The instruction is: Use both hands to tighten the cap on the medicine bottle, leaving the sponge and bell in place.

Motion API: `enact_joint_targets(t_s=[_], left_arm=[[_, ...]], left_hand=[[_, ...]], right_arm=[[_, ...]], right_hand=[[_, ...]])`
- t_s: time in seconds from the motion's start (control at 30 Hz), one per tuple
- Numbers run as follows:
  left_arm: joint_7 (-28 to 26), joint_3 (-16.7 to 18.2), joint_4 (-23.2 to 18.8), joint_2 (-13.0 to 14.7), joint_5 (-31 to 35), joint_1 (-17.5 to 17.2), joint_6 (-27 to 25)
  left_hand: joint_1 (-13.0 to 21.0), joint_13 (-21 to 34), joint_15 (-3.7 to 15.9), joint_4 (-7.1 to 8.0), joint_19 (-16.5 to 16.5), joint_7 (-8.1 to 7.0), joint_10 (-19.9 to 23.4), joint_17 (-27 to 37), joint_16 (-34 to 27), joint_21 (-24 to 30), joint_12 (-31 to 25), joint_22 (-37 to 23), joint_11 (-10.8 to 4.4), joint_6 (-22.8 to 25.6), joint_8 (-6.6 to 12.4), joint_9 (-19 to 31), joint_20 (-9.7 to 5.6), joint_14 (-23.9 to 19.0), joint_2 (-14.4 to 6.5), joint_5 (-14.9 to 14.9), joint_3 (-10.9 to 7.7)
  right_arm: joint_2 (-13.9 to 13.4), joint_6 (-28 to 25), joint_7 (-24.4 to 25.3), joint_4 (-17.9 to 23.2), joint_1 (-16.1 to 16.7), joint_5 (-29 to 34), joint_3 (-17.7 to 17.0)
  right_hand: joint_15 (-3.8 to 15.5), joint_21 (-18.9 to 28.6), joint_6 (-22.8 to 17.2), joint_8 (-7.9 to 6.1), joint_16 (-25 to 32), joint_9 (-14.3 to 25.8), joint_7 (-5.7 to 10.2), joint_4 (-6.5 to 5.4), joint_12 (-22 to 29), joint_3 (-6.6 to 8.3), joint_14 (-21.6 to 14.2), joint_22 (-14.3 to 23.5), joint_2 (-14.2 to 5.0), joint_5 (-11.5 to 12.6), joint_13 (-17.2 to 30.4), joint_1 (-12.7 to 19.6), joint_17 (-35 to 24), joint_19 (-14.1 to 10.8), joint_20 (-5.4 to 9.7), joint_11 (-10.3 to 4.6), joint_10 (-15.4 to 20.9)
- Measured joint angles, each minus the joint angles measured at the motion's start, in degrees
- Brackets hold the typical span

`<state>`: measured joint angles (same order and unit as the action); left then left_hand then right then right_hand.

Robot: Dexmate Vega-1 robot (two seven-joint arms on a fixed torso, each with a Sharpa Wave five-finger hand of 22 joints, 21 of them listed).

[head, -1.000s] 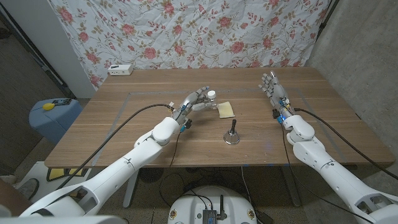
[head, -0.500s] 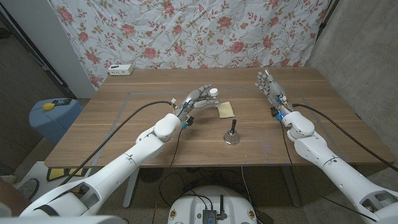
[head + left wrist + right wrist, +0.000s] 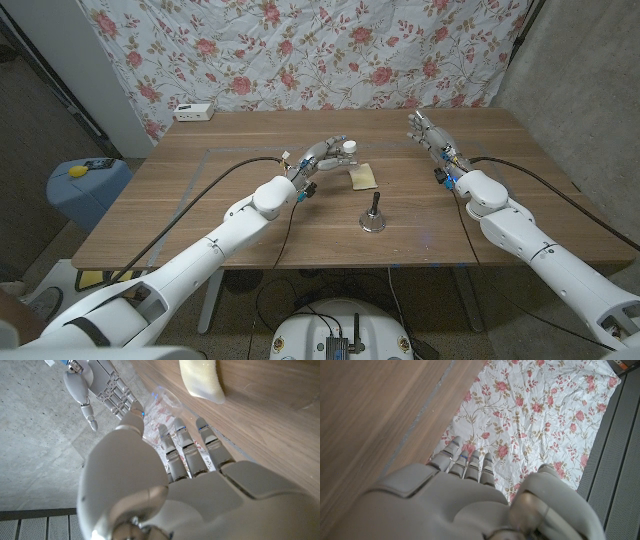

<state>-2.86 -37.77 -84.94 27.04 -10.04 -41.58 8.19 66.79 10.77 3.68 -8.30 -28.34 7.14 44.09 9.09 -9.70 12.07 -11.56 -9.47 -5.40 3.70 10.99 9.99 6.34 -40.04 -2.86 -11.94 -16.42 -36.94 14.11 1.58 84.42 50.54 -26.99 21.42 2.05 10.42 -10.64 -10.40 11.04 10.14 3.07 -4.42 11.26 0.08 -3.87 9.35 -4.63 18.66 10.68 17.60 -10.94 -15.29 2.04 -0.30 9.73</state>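
A brown wooden table [image 3: 250, 215] holds everything. A thin pale line runs around its top like a big box. A yellow sponge [image 3: 363, 176] lies flat near the middle. Just in front of it, a bit apart, stands a small silver bell [image 3: 373, 216] with a black handle. At the far left edge sits a small white box [image 3: 193, 112].

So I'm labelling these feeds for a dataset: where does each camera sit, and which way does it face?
Head view: on the robot's head, looking down at the table; both arms, left hand gripping the medicine bottle, right hand open.
Left wrist view: along the left hand's back toward bottle and sponge.
Right wrist view: along the right hand's back toward the floral cloth.
Head and left wrist views share bottle and sponge.
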Motion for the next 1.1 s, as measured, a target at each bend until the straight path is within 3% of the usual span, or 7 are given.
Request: enact_joint_targets(t_s=[0.2,0.23,0.33,0.77,0.93,0.97,1.1], left_arm=[[0.0,-0.8,0.7,-0.6,0.0,1.4,0.0],[0.6,-0.9,0.8,-0.7,0.4,1.6,-1.4],[0.6,-1.3,1.2,-1.1,0.4,2.3,-1.4],[0.0,-3.1,3.4,-2.7,3.4,4.8,-2.1],[0.0,-4.0,4.2,-3.2,3.4,5.7,-2.1],[0.0,-4.1,4.3,-3.3,4.6,5.9,-2.1],[0.1,-4.8,5.1,-3.9,5.1,6.6,-2.1]], left_hand=[[-0.2,0.0,0.00,0.00,-0.1,0.00,0.4,0.0,0.0,-0.2,-0.1,0.0,-0.04,0.0,0.00,0.0,-0.53,0.0,0.2,0.0,0.01],[-0.2,0.0,0.00,0.00,-0.1,0.00,0.4,0.0,0.0,-0.2,-0.1,0.0,-0.04,0.0,0.00,0.0,-0.53,0.0,0.2,0.0,0.01],[-0.2,0.0,0.00,0.00,-0.1,0.00,0.4,0.0,0.0,-0.2,-0.1,0.0,-0.04,0.0,0.00,0.0,-0.53,0.0,0.2,0.0,0.01],[-0.4,0.5,0.00,0.25,-0.1,0.00,0.4,0.0,0.0,-0.4,-0.1,0.0,-0.05,0.0,0.00,0.0,-1.15,0.0,0.5,0.1,-0.25],[-0.5,0.4,0.00,0.32,0.0,0.00,0.4,0.0,0.0,-0.4,-0.1,0.0,-0.05,0.0,0.00,0.0,-1.68,0.0,0.4,0.1,-0.32],[-0.5,0.4,0.00,0.42,0.0,-0.01,0.4,0.0,0.0,-0.7,-0.1,0.0,-0.05,0.0,0.00,0.0,-2.08,0.0,0.4,0.1,-0.42],[-0.5,0.3,0.00,0.39,0.5,-0.01,0.4,0.0,0.0,-0.8,-0.1,0.0,-0.02,0.0,0.00,0.0,-2.57,0.0,0.4,0.2,-0.57]], right_arm=[[0.0,-2.2,0.4,0.0,0.0,1.6,0.0],[-2.4,-2.6,0.5,2.9,-1.1,1.8,0.7],[-2.4,-4.1,0.7,2.9,-1.1,2.7,0.7],[-6.9,-8.8,1.2,8.0,-2.1,5.6,1.2],[-6.9,-11.0,1.6,8.0,-2.1,7.1,1.2],[-9.0,-11.4,1.7,10.9,-2.1,7.3,1.2],[-10.2,-13.6,1.7,12.6,-2.0,8.6,1.2]], right_hand=[[0.00,0.0,0.0,0.00,0.0,0.0,0.00,0.23,0.0,-0.23,0.0,0.0,0.23,0.0,0.0,0.2,0.0,0.0,0.00,0.00,0.0],[0.00,0.0,0.0,0.00,0.0,0.0,0.00,0.23,0.0,-0.23,0.0,0.0,0.23,0.0,0.0,0.2,0.0,0.0,0.00,0.00,0.0],[0.00,0.0,0.0,0.00,0.0,0.0,0.00,0.23,0.0,-0.23,0.0,0.0,0.40,0.0,0.0,0.4,0.0,0.0,0.03,0.00,0.0],[0.00,0.4,-0.5,-0.24,0.0,0.0,0.54,1.37,0.0,0.07,-0.6,0.1,0.55,0.2,0.0,1.9,0.3,-1.6,0.31,0.00,0.0],[0.08,0.4,-1.8,-0.66,0.0,0.1,0.53,2.12,0.3,0.15,-1.2,0.1,0.98,0.2,0.0,2.8,0.3,-2.2,0.30,-0.04,0.8],[0.08,0.4,-2.1,-0.67,0.0,0.1,0.42,2.38,0.4,0.16,-1.2,0.1,1.16,0.2,0.0,3.0,0.3,-2.2,0.30,0.16,1.0],[0.09,0.4,-2.4,-0.67,0.0,0.1,0.11,2.86,0.4,0.16,-1.2,0.1,1.39,0.2,0.0,3.8,0.3,-2.2,0.30,0.52,1.4]])
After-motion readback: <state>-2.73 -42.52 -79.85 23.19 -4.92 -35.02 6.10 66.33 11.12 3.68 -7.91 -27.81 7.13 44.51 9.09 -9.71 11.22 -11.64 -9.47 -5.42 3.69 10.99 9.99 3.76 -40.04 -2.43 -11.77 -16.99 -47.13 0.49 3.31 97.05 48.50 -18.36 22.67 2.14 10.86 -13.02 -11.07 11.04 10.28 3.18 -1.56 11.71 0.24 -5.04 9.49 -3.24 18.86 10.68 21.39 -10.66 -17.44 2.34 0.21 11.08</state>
